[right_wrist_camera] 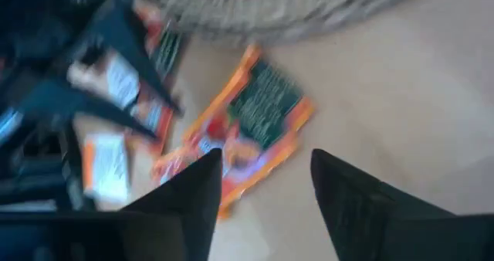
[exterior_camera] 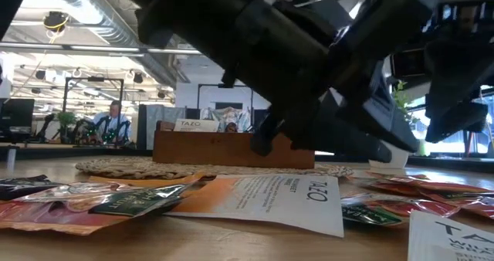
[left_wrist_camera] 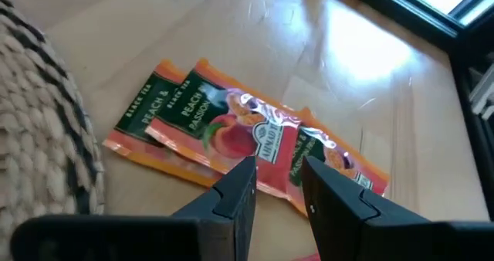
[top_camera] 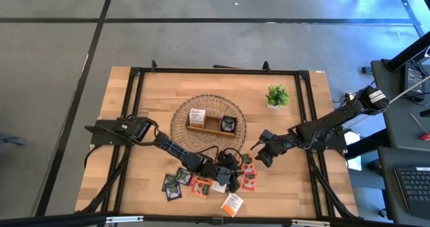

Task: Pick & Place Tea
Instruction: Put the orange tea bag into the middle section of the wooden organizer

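Left wrist view: sachets [left_wrist_camera: 247, 130] beyond left end effector [left_wrist_camera: 276, 185].

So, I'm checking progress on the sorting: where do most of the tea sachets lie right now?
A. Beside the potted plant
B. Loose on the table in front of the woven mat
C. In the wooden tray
B: the tea sachets mostly lie scattered on the table, and only a few sit in the wooden tray.
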Available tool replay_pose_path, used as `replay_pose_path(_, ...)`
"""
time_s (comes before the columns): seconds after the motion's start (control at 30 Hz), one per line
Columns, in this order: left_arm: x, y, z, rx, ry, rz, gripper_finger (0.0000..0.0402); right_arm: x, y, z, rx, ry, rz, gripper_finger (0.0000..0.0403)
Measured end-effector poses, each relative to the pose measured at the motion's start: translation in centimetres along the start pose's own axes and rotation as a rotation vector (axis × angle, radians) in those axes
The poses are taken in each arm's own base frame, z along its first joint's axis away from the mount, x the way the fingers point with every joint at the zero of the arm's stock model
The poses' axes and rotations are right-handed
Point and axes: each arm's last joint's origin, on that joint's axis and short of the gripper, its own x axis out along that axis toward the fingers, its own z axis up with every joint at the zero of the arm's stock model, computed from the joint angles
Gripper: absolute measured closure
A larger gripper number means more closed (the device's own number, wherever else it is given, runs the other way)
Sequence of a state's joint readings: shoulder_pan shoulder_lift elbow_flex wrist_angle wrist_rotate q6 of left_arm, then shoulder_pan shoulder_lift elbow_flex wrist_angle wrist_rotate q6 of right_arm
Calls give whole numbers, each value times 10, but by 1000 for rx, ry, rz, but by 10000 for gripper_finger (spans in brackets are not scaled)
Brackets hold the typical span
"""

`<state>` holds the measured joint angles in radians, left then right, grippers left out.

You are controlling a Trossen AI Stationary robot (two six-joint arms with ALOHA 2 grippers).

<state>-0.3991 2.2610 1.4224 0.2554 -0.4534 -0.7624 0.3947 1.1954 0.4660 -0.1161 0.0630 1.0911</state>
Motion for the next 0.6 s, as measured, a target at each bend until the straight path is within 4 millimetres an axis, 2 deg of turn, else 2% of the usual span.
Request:
replay_pose_path(0.2, 5, 2, -6, -4, 17, -20, 301, 0, -1, 5, -16, -138, -53, 172)
replay_pose_path(0.33, 8, 4, -9, -5, 27, -31, 303, 7, -4, 6, -10, -65, -53, 170)
replay_pose_path(0.6, 14, 10, -8, -1, 61, -46, 300, 33, -9, 5, -37, 82, -3, 184)
